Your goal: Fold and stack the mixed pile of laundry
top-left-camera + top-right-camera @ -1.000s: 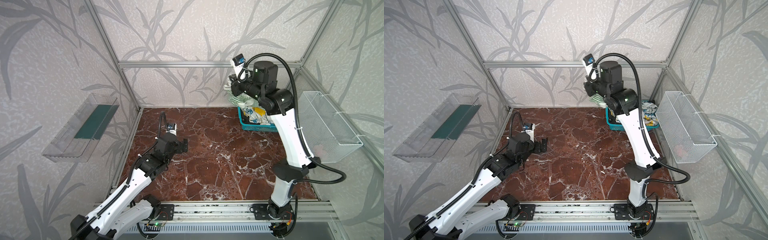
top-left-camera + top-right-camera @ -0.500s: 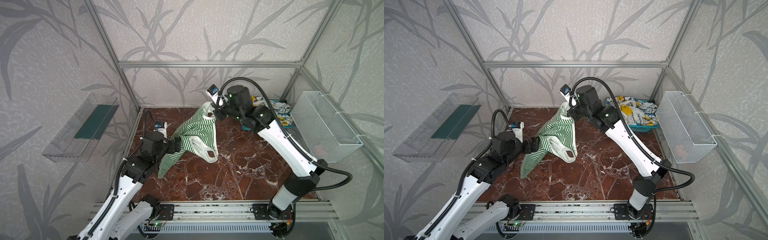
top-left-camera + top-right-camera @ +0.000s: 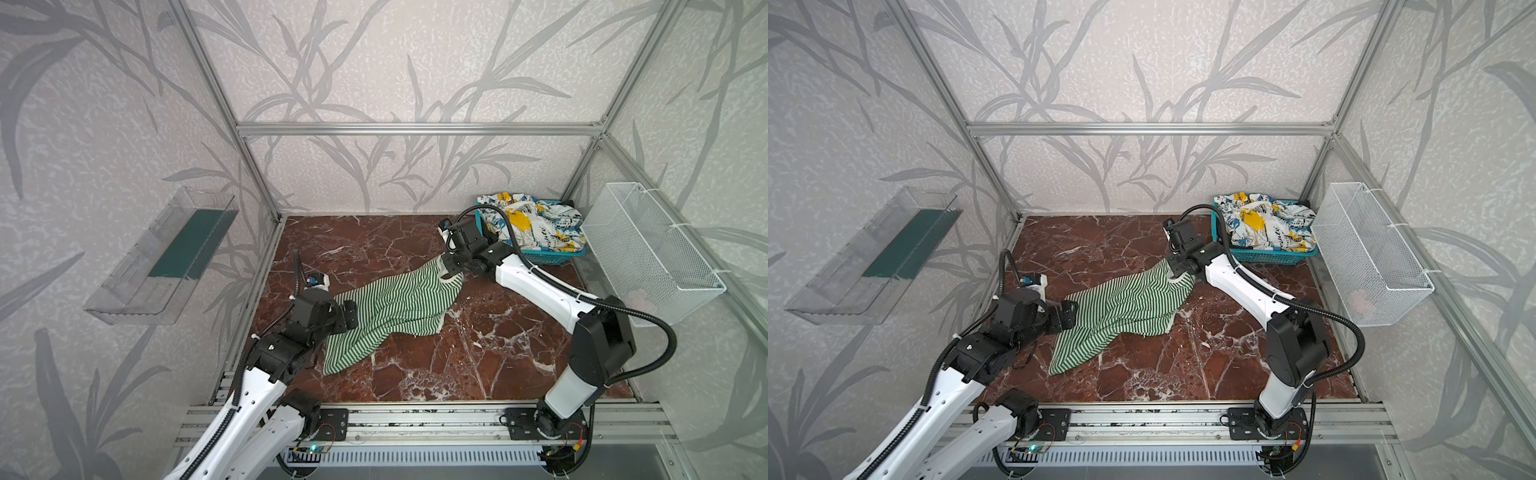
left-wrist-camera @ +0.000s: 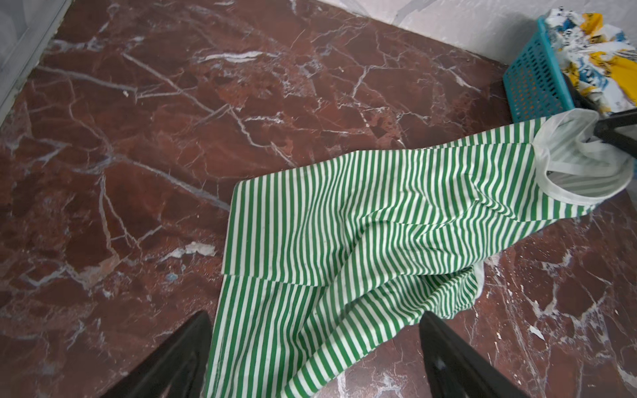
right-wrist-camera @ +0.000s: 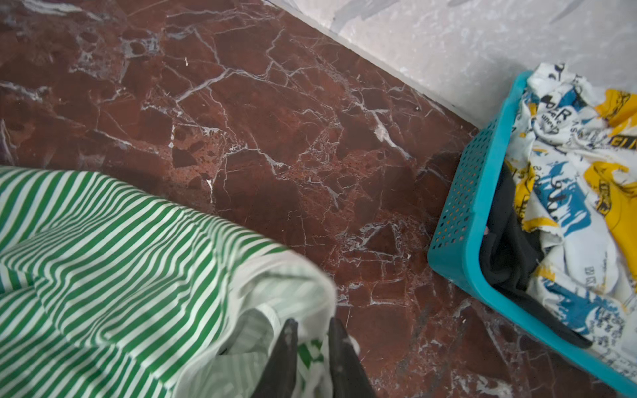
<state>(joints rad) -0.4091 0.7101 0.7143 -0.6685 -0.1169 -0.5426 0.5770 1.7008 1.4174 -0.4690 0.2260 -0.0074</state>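
Red-brown marble tabletop (image 3: 415,365), inside a cage of aluminium posts and leaf-patterned walls, carries only one piece of the mixed laundry: the green-and-white striped cloth garment (image 3: 395,307). It lies crumpled and partly doubled over itself between the two arms, one long end trailing toward the front rail. Its white collar end is raised off the marble at the right gripper (image 5: 310,330), whose black fingers (image 5: 284,351) stand close together with a fold of collar cloth between them; whether they clamp it or are letting it slip I cannot tell. At the opposite end the left gripper (image 4: 315,320) hovers well above the striped cloth with its fingers spread wide, holding nothing. Nothing is folded and no stack exists. The white garment printed in blue, yellow and black (image 3: 536,224) heaps over the teal plastic lattice basket (image 3: 540,257) in the far right corner. A black garment (image 5: 506,248) is tucked under it against the basket wall, and a small pinkish item (image 3: 1360,297) seems to sit in the white wire mesh basket (image 3: 1370,249) hung on the right wall. By my reading the job is barely begun: the striped piece must be spread flat, folded and set down, then each other garment taken out, folded and stacked on it.
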